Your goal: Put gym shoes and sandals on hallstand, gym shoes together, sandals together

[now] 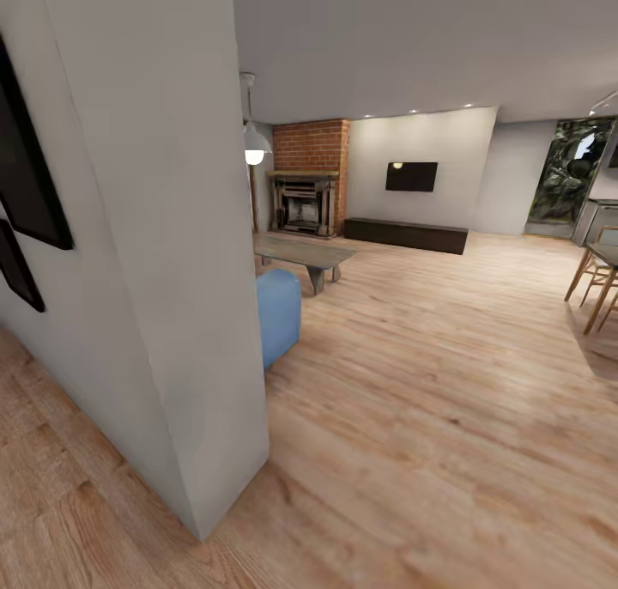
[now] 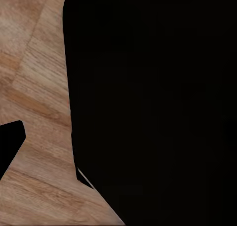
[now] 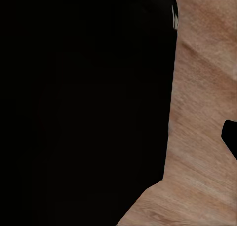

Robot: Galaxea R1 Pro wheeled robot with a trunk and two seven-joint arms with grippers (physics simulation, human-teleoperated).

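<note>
Wood-plank flooring [image 1: 412,452] lay nearest, running from the lower edge of the head view out toward 12 o'clock. At about 9 o'clock a grey wall corner [image 1: 180,314] stood very close, with dark picture frames [image 1: 26,194] on its side. This suggested that the robot was passing the end of a wall, on its way and not yet working.

Behind the corner, near 11 o'clock, a blue seat [image 1: 279,314] stood just beside a low grey table [image 1: 305,254]. Farther off were a brick fireplace [image 1: 309,185], a wall television [image 1: 411,176] over a long dark cabinet [image 1: 408,233], and wooden chairs [image 1: 596,284] at 3 o'clock.

No gym shoes, sandals or hallstand could be seen in these pictures, so I could not tell where they lay; I judged they were elsewhere in the corridor.

Both wrist views looked down at the floor past large black shapes, probably the robot's own body, so the arms seemed tucked in for travelling. Whether the grippers were released or clenched, I cannot tell.
</note>
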